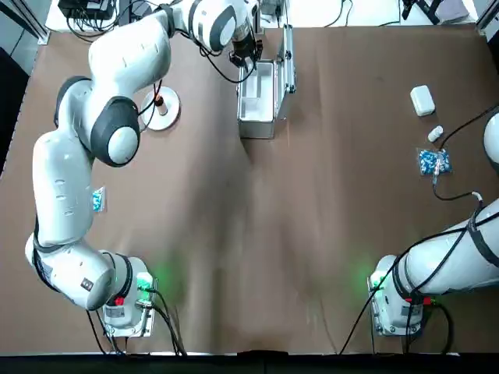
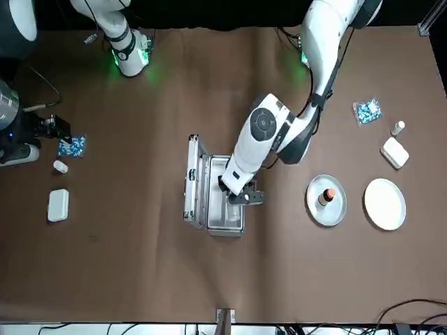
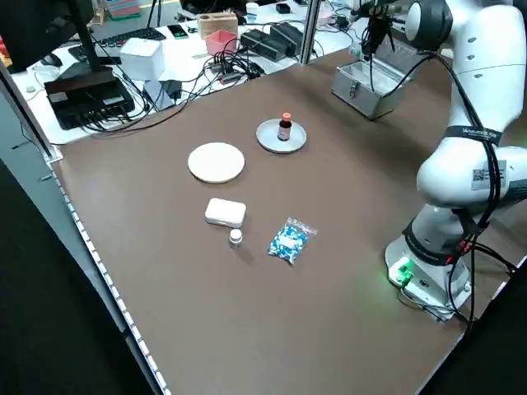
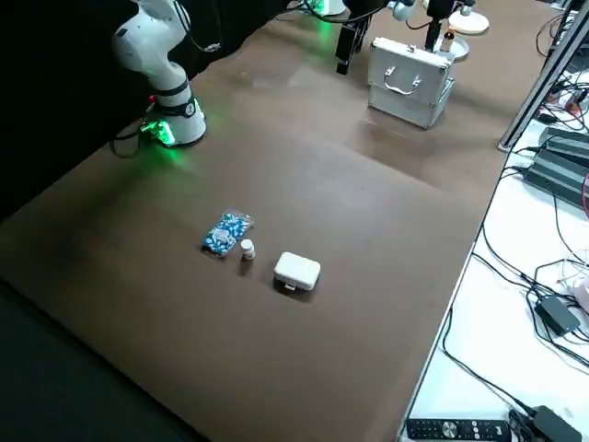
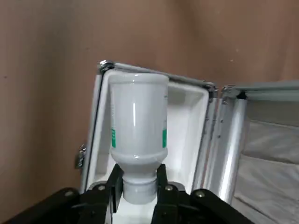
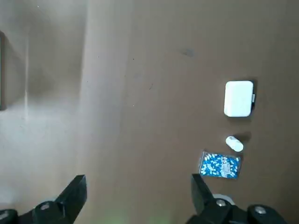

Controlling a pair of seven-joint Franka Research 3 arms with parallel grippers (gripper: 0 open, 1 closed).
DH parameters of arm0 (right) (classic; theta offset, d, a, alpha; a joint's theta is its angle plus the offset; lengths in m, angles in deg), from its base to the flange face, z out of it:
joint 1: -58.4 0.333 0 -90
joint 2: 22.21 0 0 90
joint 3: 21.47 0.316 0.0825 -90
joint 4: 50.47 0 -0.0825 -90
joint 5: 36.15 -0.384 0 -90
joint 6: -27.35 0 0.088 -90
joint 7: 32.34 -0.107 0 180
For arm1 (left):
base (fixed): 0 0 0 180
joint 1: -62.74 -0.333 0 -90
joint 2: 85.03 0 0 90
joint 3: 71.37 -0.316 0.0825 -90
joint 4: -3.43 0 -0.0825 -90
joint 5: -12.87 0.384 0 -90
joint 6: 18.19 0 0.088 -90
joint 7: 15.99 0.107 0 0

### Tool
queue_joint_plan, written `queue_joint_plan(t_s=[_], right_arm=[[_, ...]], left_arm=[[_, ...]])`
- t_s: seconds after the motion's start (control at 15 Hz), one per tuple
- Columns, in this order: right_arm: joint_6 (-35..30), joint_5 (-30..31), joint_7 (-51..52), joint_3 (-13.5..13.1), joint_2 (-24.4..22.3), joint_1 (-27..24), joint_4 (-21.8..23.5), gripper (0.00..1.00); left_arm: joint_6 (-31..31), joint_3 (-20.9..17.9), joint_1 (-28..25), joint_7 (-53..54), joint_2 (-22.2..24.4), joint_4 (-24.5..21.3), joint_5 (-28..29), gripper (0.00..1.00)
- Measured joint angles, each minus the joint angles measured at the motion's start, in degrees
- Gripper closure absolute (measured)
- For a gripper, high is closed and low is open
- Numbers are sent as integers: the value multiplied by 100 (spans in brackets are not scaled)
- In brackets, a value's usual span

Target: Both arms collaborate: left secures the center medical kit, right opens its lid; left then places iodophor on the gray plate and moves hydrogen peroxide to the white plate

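The hydrogen peroxide [image 5: 138, 121] is between the fingers of my left gripper [image 5: 140, 173], its body reaching past their tips, over the open medical kit [image 5: 187, 126]. Those fingers are parted only by the bottle's neck, closed on it from both sides. Beyond the kit, to my left, the iodophor [image 2: 326, 197] stands on the gray plate [image 2: 335, 211]; farther left lies the white plate [image 2: 385, 204]. My right gripper [image 6: 139, 176] hovers well apart on my right, fingers spread wide, holding nothing.

Near each white box [image 4: 297, 271] lie a vial [image 4: 248, 249] and capsules [image 4: 227, 233].
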Motion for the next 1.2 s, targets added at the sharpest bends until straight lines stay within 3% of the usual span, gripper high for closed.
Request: queue_joint_plan(t_s=[0.53,0.93,1.2], right_arm=[[1,0,1,1,0,0,0,1],[2,0,1,1,0,1,0,1],[2,0,1,2,0,2,0,1]], left_arm=[[713,1,-282,18,253,1,-621,67],[1235,14,-859,28,333,1,-1788,67],[1876,35,-1620,13,626,10,-2627,67]])
